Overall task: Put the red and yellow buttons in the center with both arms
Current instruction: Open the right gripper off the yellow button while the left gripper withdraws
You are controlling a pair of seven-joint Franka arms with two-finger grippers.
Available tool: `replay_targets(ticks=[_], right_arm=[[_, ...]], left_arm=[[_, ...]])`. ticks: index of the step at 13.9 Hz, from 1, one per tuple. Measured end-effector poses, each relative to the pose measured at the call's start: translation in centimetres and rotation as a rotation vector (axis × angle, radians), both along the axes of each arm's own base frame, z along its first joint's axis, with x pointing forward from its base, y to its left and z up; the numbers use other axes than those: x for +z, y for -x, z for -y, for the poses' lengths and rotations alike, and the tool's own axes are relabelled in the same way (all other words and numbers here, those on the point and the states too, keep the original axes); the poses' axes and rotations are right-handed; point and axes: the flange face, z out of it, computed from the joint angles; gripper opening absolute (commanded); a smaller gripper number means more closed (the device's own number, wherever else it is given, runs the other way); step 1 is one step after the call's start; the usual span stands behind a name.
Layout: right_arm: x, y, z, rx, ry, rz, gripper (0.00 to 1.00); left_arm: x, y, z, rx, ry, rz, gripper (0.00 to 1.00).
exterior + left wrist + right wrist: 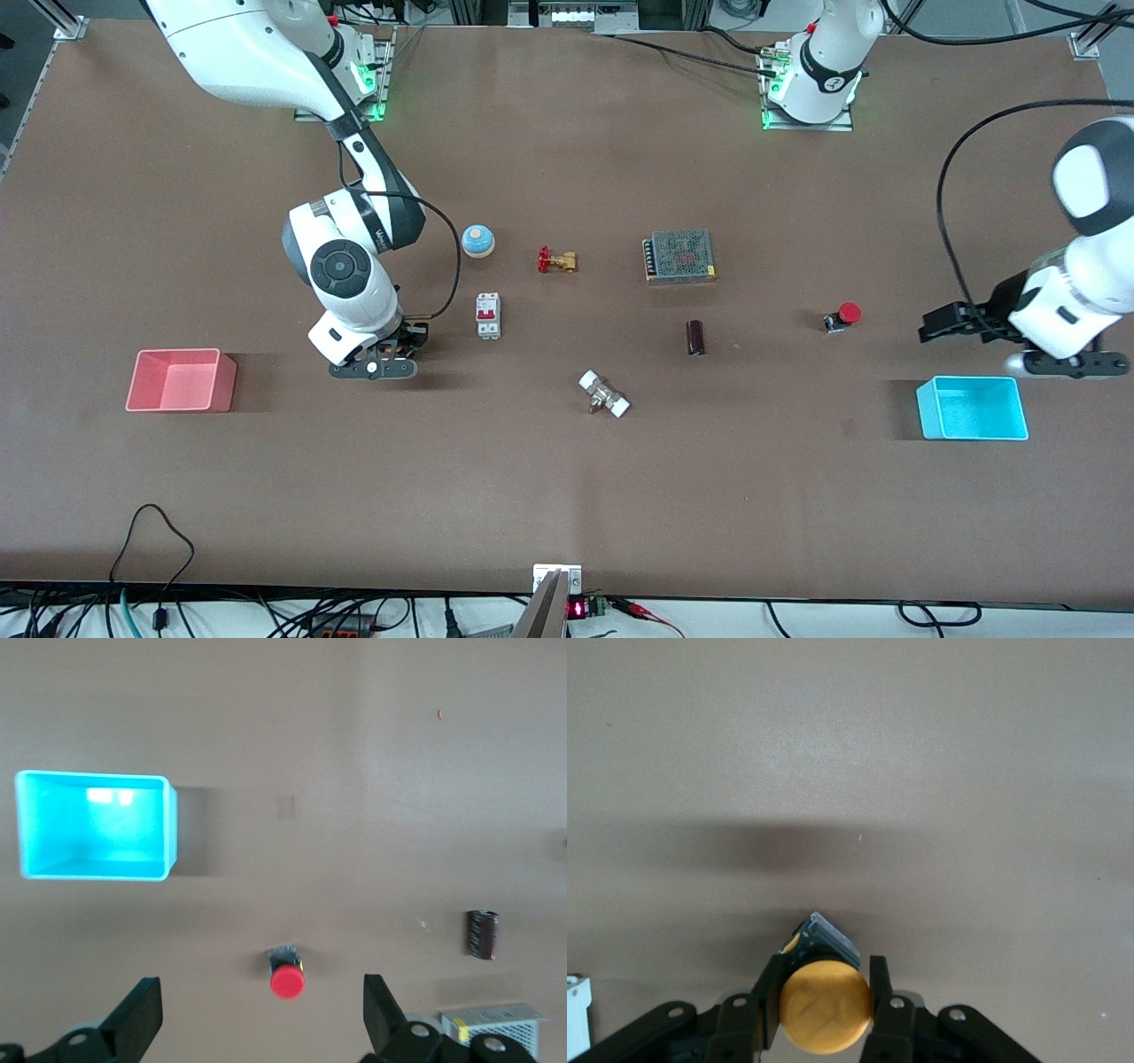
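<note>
Right hand grips yellow button, seemingly beside breaker.

red button: red cap, black body
yellow button: orange-yellow cap
worktop: matte brown
bins: pink, light blue
right end effector: black

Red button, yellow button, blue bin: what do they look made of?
Red button: smooth cap, likely plastic, on a dark body. Yellow button: matte orange-yellow cap, probably plastic, clamped in the right gripper. Blue bin: glossy, likely moulded plastic; its inside wall shows bright glare. The left gripper hangs open above the red button.
</note>
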Motion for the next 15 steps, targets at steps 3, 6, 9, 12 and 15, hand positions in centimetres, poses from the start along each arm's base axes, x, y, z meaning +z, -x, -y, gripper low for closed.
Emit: replay_targets(ticks=[3, 6, 9, 12, 15], right_arm=[[-0.3, 0.1, 0.0, -0.002, 0.001, -0.003, 0.34], [-0.5, 0.1, 0.0, -0.003, -0.001, -0.001, 0.34], [-0.6, 0.0, 0.0, -0.003, -0.002, 0.000, 0.45], [-0.6, 0.0, 0.0, -0.004, -0.002, 0.001, 0.72], [-0.6, 0.0, 0.0, -0.004, -0.002, 0.001, 0.84]], left_arm=[[5.1, -0.2, 1.0, 0.014, -0.007, 0.027, 1.00], [8.2, 1.6, 0.9, 0.055, -0.004, -0.012, 1.00], [10.6, 3.1, 1.0, 0.083, -0.002, -0.009, 1.00], [10.5, 3.2, 1.3, 0.068, -0.007, -0.013, 1.00], [10.5, 3.2, 2.0, 0.044, -0.016, -0.014, 1.00]])
